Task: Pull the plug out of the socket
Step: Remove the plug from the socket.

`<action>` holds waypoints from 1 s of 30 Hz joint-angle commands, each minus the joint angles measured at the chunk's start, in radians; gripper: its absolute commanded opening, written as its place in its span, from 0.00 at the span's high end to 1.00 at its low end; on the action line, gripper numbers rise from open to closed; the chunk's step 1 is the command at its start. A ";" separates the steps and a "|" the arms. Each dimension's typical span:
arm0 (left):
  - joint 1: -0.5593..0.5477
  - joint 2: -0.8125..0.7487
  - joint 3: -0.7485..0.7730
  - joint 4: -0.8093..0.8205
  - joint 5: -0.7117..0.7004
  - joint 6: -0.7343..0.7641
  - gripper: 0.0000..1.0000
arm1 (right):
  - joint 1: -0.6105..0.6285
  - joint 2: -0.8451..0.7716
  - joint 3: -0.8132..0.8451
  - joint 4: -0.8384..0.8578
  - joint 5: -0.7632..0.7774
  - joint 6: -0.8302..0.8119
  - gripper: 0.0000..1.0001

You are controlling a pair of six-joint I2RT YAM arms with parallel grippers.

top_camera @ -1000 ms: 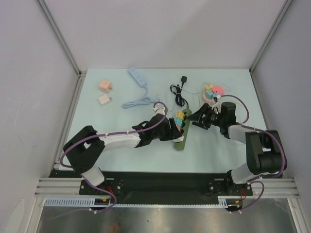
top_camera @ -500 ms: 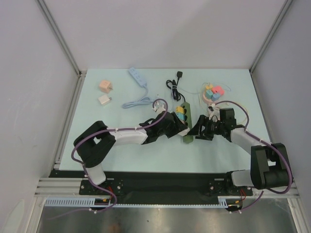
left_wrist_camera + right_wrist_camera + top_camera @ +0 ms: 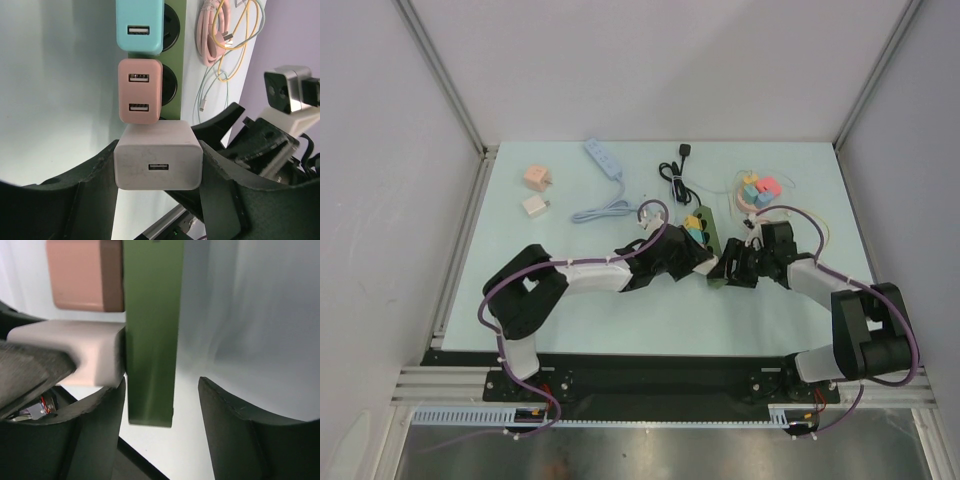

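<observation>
A green power strip [image 3: 713,238] lies mid-table with several plugs in its sockets. Nearest its near end sits a white USB plug [image 3: 158,162], and my left gripper [image 3: 158,167] is shut on it, one finger [image 3: 95,175] pressed on each side. Beyond it stand a pink plug [image 3: 140,92] and a teal plug [image 3: 139,25] on the strip [image 3: 181,60]. My right gripper [image 3: 161,386] stands open astride the strip's near end [image 3: 150,340], with a gap to its right finger. The white plug [image 3: 85,352] still meets the strip's face.
A pale blue power strip [image 3: 603,160] with its cable lies at the back left, near two loose adapters, one pink [image 3: 535,177], one white [image 3: 533,206]. A black cord [image 3: 680,180] runs back from the green strip. A heap of cables and coloured plugs [image 3: 757,190] sits at the back right.
The green strip has swung and shifted right and away, carried with my left gripper. My right gripper has come down to the strip's near end.
</observation>
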 commanded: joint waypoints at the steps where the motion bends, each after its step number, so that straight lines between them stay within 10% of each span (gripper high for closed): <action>1: 0.000 -0.007 0.046 0.062 0.030 -0.066 1.00 | 0.003 0.040 0.049 0.040 0.026 0.013 0.36; 5: -0.001 -0.007 0.043 0.079 0.054 -0.089 1.00 | 0.003 0.063 0.048 0.091 0.015 0.026 0.46; 12: 0.002 -0.026 0.019 0.116 0.082 -0.129 1.00 | -0.046 0.087 0.059 0.125 0.007 0.003 1.00; 30: 0.062 -0.214 -0.067 0.010 0.203 -0.121 1.00 | -0.130 0.111 0.080 0.082 0.044 -0.096 1.00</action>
